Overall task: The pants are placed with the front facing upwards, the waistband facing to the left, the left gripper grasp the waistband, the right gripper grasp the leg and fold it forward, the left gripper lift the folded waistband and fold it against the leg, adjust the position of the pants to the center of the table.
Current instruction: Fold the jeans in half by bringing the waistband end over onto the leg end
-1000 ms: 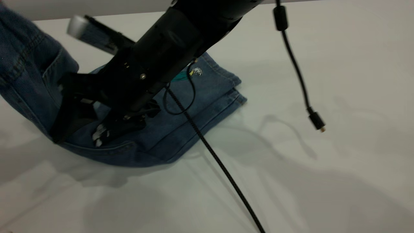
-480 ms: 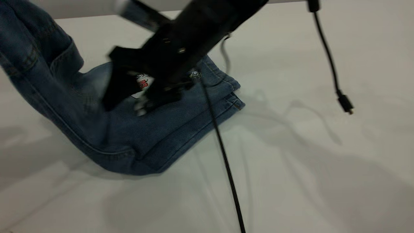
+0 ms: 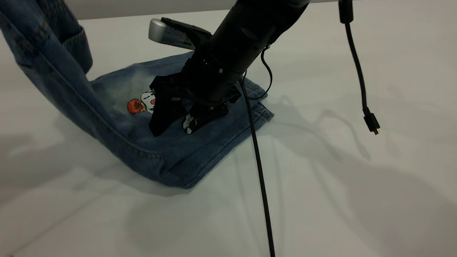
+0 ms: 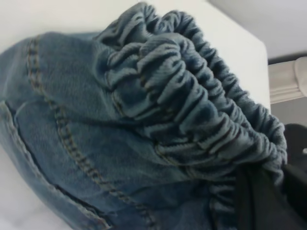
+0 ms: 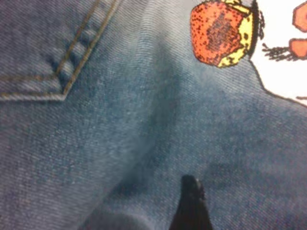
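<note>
The blue denim pants (image 3: 200,150) lie folded on the white table (image 3: 357,200), with the cartoon print (image 3: 137,105) facing up. Their upper part (image 3: 43,53) is lifted off the table at the far left and hangs in a curve. In the left wrist view the ruffled waistband (image 4: 192,96) bunches against the left gripper (image 4: 254,201), which is shut on it. The right gripper (image 3: 173,125) hovers open just over the folded legs beside the print (image 5: 220,33), nothing between its fingers. Only one fingertip (image 5: 192,191) shows in the right wrist view.
A loose black cable with a plug (image 3: 371,123) dangles at the right. A braided cable (image 3: 259,167) runs from the right arm down across the table's front. The table's far edge lies just behind the pants.
The right gripper has risen off the near left part of the pants and moved toward their middle, uncovering the print. The lifted waist end has swung higher and to the right.
</note>
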